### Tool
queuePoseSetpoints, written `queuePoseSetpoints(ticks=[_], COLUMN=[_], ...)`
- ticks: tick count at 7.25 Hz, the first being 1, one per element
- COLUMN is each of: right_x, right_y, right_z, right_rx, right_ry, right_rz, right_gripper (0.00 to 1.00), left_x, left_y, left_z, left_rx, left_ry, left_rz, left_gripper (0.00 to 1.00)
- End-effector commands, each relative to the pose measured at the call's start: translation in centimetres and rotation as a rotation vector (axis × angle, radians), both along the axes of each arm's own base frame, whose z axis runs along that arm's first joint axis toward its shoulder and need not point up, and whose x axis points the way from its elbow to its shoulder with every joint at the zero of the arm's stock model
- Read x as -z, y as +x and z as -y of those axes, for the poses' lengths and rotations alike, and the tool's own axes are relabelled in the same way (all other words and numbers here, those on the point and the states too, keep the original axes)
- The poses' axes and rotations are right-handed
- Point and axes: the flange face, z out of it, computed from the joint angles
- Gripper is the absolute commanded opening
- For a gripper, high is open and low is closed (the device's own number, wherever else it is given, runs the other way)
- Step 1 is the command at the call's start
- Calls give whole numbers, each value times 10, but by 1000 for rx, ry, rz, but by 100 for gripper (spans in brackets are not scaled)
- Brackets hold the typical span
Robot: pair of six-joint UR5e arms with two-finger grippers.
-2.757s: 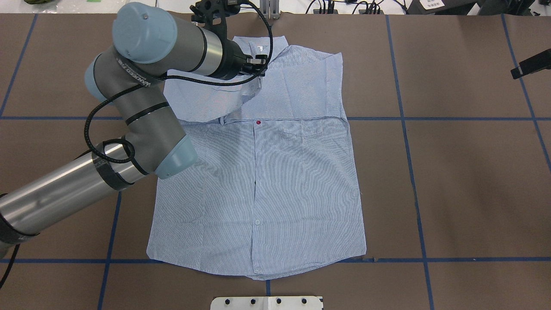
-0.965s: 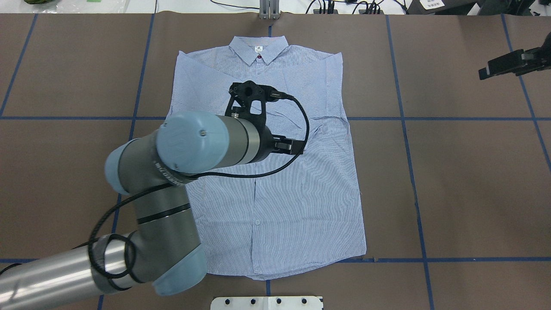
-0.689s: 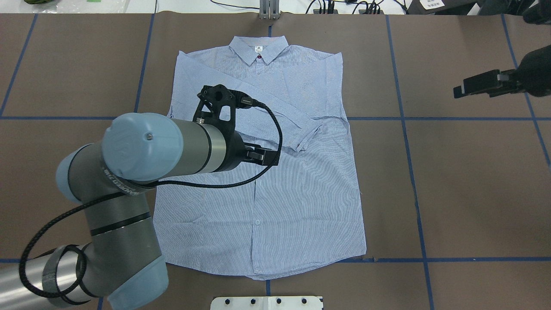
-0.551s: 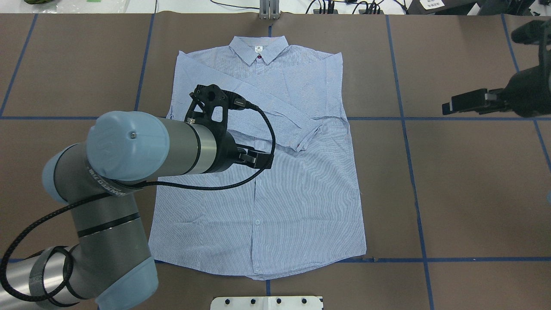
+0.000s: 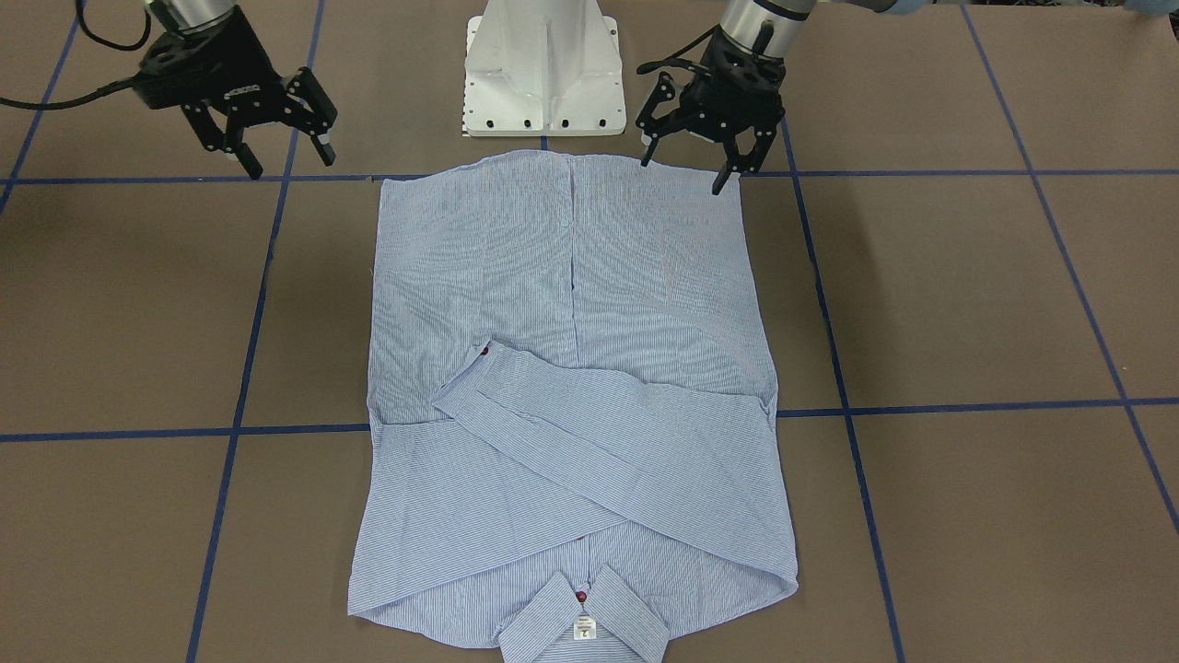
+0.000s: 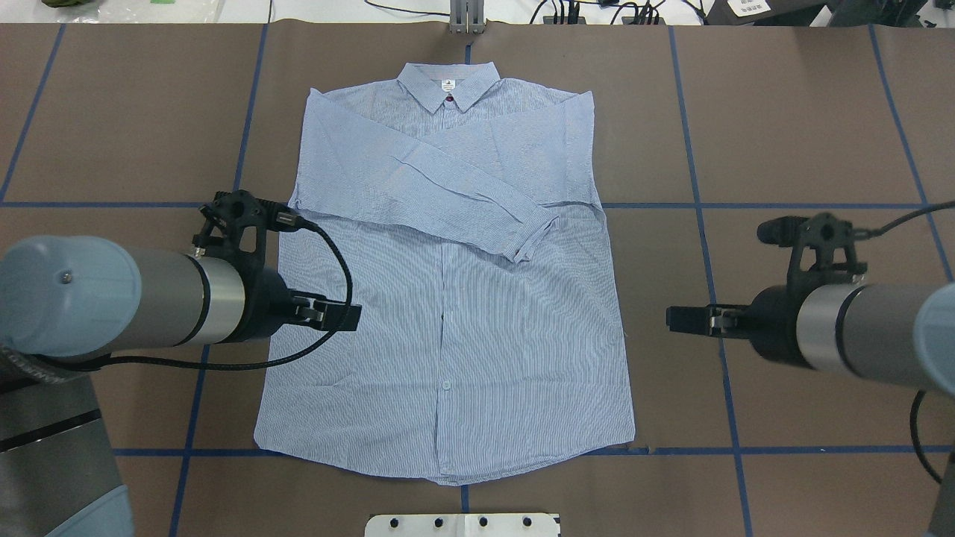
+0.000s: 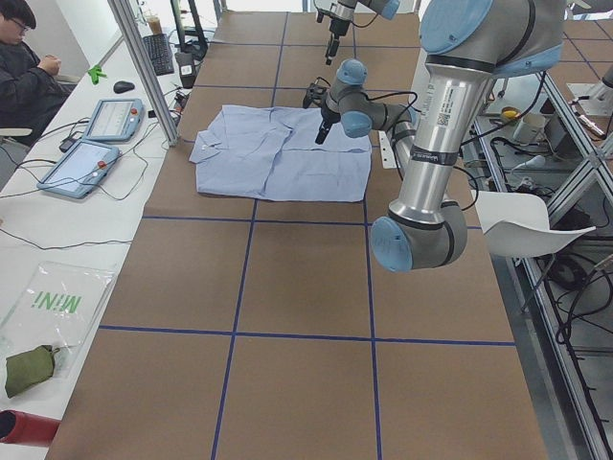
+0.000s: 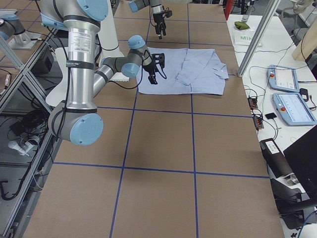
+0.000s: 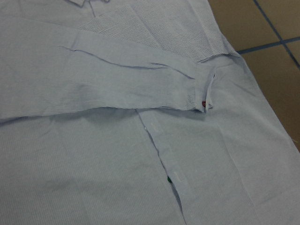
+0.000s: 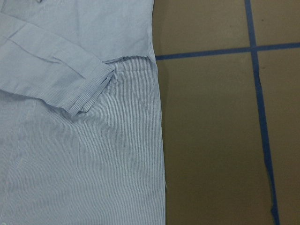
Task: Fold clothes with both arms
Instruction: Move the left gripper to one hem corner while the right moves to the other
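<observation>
Overhead: left gripper [image 6: 349, 317] over shirt's [image 6: 477, 335] 9 o'clock edge, right gripper [image 6: 674, 318] off 3 o'clock, both jaws spread wide, empty.

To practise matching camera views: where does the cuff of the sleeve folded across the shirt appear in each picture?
Front-facing: cuff, left of centre.
Overhead: right of centre.
Exterior left: too small to tell.
Exterior right: upper centre.
Left wrist: centre right.
Right wrist: upper left.
Landmark: the red button at the cuff.
</observation>
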Motion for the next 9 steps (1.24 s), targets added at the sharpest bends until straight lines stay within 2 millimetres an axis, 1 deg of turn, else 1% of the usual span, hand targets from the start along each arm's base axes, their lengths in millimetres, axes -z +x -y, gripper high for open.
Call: queuePoseSetpoints(ticks=[1,2,3,5,6,7,8,9], right_x=[-2,0,-1,-3,-4,-6,-8,-8], right_y=[-34,-36,-38,-39,-40,-43,-45,-45], right_z=[-39,-42,-43,-43,-43,-42,-42,-42], right_rx=[-26,-31,-34,-36,-36,-38,-44,-44], right_ry=[3,9,13,16,17,16,20,20], right_rz=[-1,1,-1,-6,-10,-14,-20,-20], right_gripper=[100,100,100,100,100,100,100,100], left_x=[-46,-75,-98,-128,-135,-143,-149,-150], left_y=[15,26,35,51,54,60,63,64], left_z=[-35,-59,-72,-70,-70,-73,-73,-75], left_rx=[32,56,55,85,85,77,73,107], left_ry=[-98,-130,-170,-213,-216,-222,-231,-282], left_rz=[49,56,75,128,143,160,171,158], left_gripper=[100,100,100,97,96,93,88,70])
